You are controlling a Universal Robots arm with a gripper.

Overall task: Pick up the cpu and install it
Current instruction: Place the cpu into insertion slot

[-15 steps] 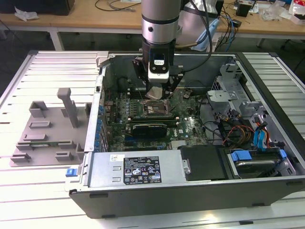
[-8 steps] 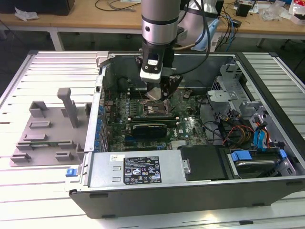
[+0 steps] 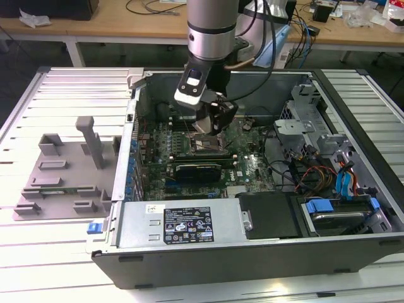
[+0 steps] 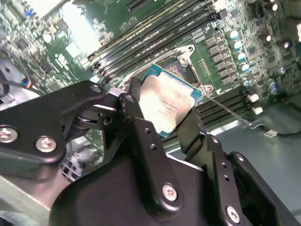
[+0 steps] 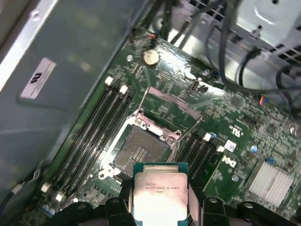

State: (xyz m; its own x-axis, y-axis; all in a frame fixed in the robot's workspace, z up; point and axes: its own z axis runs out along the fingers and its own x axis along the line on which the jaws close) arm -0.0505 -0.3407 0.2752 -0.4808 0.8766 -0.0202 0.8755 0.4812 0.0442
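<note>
Black fingers [image 4: 141, 136] of the gripper [image 4: 162, 113] fill the foreground of the second wrist view, pinched on two opposite edges of the cpu [image 4: 167, 106]. Its pale silvery top plate faces the camera, and green board shows along its rim. The chip hangs clear of the motherboard [image 4: 225, 52], just over the socket [image 4: 183, 59], with rows of dark memory slots [image 4: 155, 33] running on either side.

In the first wrist view the cpu [image 5: 160, 195] sits between the same fingertips, and the socket [image 5: 141, 150] lies just beyond it. The socket's contact field is uncovered and nothing is seated in it.

From the exterior view, the arm [image 3: 211, 31] reaches down into the open computer case [image 3: 252, 252], which lies on its side on the slatted bench [image 3: 38, 252]. The gripper [image 3: 211, 129] is low over the board's middle, nearer the case's far wall than its near one. A grey fixture tray [image 3: 63, 170] with upright blocks rests on the bench beside the case, towards the exterior view's left edge.
</note>
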